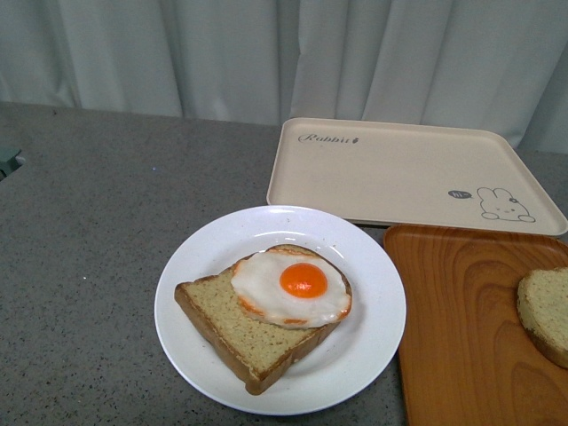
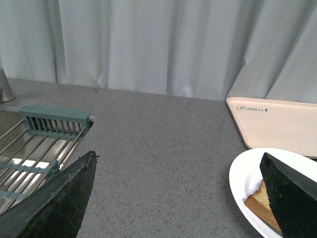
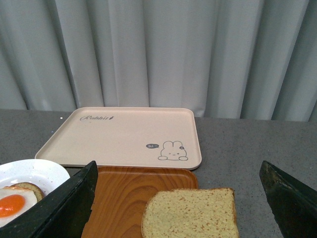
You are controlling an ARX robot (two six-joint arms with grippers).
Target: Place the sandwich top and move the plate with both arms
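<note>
The sandwich top (image 1: 545, 312) lies flat on the wooden tray (image 1: 461, 328), toward its right side and well apart from the plate (image 1: 200, 266). The plate sits on the desk (image 1: 89, 213) just left of that tray. It carries a second slice (image 1: 235, 333) with a fried egg (image 1: 297, 286) on top. A cream tray (image 1: 399, 169) lies behind both, near the curtain (image 1: 177, 53).

The right pincer (image 3: 178, 163) hovers over the wooden tray, level and facing the curtain. Its fingers (image 3: 59, 208) are spread wide and hold nothing; the sandwich top is below them, untouched. The left pincer (image 2: 177, 156) is held the same way above bare desk, between a sink rack (image 2: 54, 121) and the plate, spread wide and empty.
</note>
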